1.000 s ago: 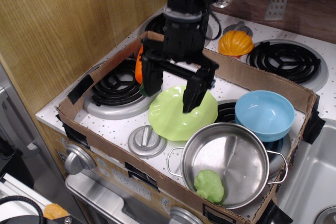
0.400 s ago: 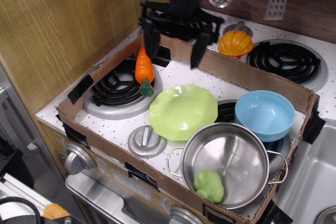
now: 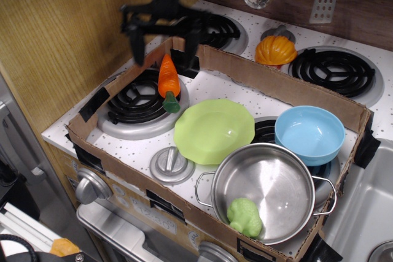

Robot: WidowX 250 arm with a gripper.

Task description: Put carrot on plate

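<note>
We see the gripper [image 3: 164,36] hanging open above the far-left corner of the cardboard box [image 3: 288,87], its two dark fingers [image 3: 138,44] spread wide and holding nothing. A second ago it stood low over the plate [image 3: 214,129]; shortly after, it was raised near the back wall of the box; now it has moved further toward ten o'clock, ending just beyond and above the carrot's tip.

The carrot [image 3: 167,80] has not moved across the three pictures. It lies on the left burner [image 3: 136,101], orange body pointing to twelve o'clock, dark green stem end at six o'clock, resting over the coil's right side. It is not on the plate; the stem end sits near the plate's rim at about ten o'clock from the plate's centre, apart from it.

The plate rests in the middle of the box, now fully uncovered since the arm left. At four o'clock from it stands the steel pot [image 3: 265,191] with a green toy [image 3: 244,216] inside at its near edge. The blue bowl [image 3: 309,133] lies at three o'clock from the plate, touching the pot's far rim. A round orange toy [image 3: 276,50] sits outside the box at one o'clock
</note>
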